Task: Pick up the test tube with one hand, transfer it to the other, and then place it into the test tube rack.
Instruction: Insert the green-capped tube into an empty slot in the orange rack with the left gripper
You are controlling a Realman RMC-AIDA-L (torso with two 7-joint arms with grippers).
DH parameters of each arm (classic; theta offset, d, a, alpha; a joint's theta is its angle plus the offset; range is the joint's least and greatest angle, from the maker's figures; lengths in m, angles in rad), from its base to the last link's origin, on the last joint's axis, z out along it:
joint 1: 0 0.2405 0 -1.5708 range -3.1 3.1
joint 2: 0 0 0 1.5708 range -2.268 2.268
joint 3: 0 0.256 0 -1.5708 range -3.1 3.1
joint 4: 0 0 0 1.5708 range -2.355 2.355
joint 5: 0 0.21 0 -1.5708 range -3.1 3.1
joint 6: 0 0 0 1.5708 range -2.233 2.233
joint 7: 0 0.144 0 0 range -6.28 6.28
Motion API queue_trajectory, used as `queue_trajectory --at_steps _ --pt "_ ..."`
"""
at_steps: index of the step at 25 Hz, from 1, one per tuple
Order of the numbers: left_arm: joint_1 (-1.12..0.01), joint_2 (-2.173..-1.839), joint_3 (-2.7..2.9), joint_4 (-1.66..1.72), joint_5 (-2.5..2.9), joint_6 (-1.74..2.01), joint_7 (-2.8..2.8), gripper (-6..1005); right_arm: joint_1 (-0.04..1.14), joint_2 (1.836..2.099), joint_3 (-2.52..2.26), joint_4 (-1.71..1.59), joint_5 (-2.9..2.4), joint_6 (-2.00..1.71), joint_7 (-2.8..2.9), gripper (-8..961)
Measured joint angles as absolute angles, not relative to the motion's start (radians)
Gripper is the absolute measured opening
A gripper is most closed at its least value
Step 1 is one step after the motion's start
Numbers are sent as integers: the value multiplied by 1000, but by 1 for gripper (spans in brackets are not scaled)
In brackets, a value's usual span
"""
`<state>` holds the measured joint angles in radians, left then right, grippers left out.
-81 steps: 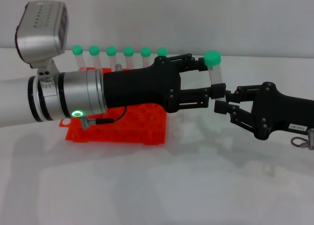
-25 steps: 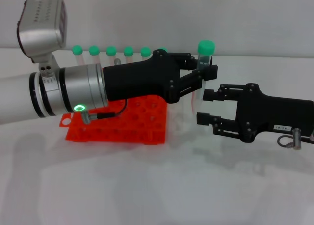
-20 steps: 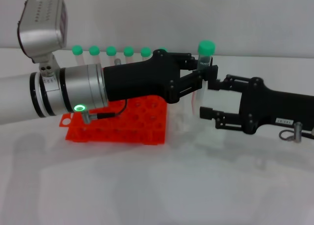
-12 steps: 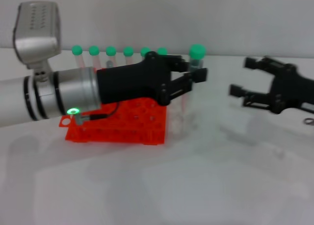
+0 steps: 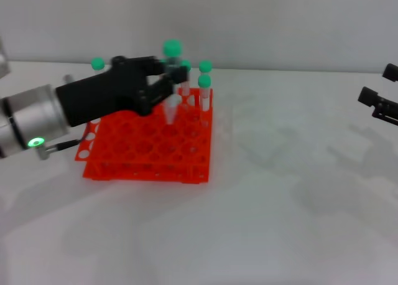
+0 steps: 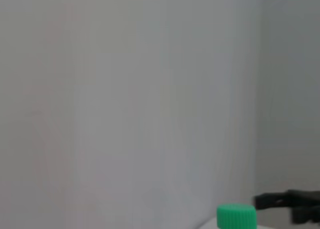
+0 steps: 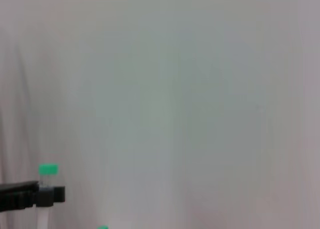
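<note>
The handover is over: half a second ago the left gripper (image 5: 166,86) held the test tube (image 5: 172,79) out beyond the right end of the test tube rack (image 5: 149,145), and now it has swung back so that the tube hangs upright over the rack's rear rows, its green cap up and its pointed tip still well above the holes, not yet seated as far as can be judged. The left jaws are clenched on the tube just below the cap. The right gripper (image 5: 380,97) has drawn away to the far right of the rack, well apart from it, with its jaws spread and holding nothing. That leaves only the lowering into a free hole, so the task looks close to its end. Standing in the rack's back rows are other green-capped tubes (image 5: 204,81), three near the right rear corner just beside the held tube and one (image 5: 97,64) toward the left rear; these neighbours are what the descending tube and the fingers could knock. The worktop (image 5: 280,204) to the right of the rack is white
</note>
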<state>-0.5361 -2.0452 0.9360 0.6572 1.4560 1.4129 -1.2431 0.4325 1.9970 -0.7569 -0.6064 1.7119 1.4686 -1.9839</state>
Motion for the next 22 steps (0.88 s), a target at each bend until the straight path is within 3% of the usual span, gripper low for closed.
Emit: queue_trajectory --at_steps 13,22 --pt "-435 -2056 789 662 1453 1296 -1201 226 423 2007 -751 -602 1725 1473 -1925 861" --pt "-469 -2056 795 658 1460 1089 -1196 231 439 2013 -752 -588 1728 1472 -1922 861"
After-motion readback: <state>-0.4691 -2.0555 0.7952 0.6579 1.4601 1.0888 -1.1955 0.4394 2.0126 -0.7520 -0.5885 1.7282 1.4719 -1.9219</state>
